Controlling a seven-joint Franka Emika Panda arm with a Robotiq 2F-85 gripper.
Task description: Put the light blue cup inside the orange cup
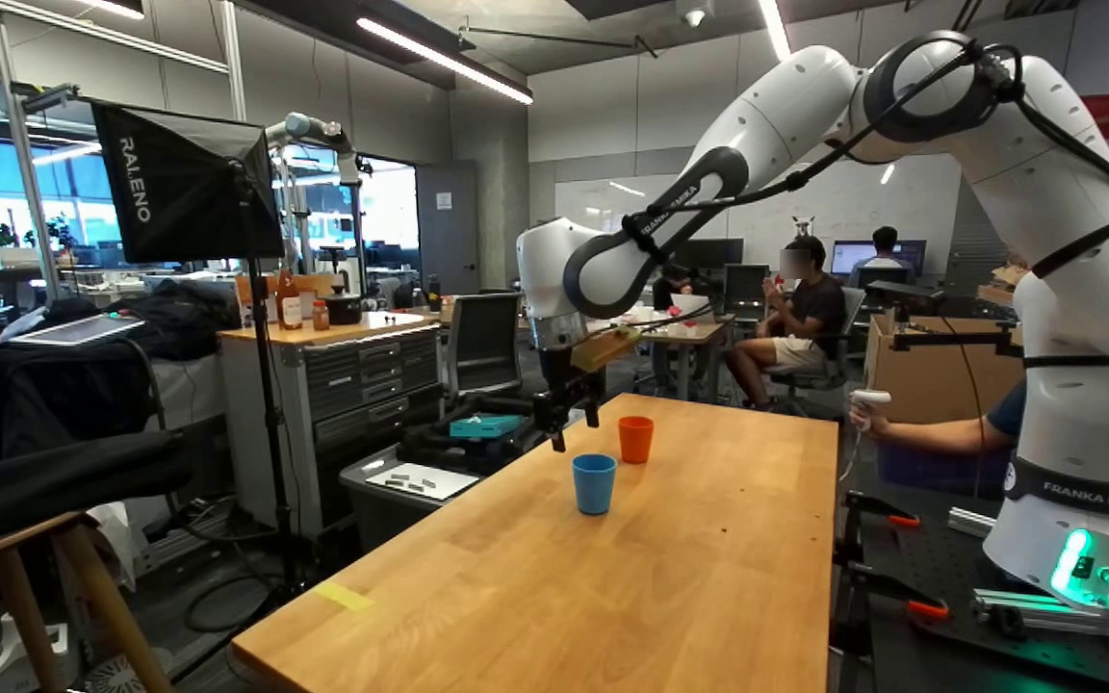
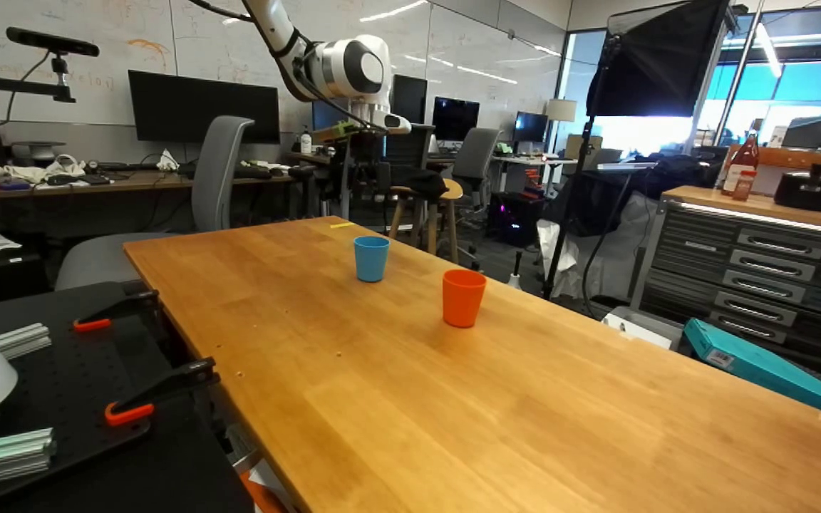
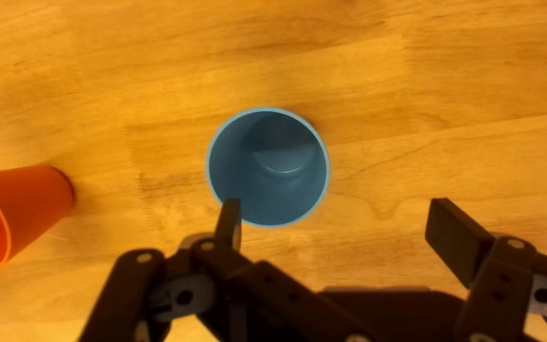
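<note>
One spread-jawed gripper is hovering near the light blue cup (the orange cup is standing apart); grasping is seemingly pending, needing centring and lowering.

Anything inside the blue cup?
The wrist view looks down into the blue cup: bare inside, partly shadowed, no contents visible. A finger of the open claw covers a sliver of it at lower left; that bit is hidden.

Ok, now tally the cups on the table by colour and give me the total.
Blue cup: 1
Orange cup: 1
Total: 2
</note>
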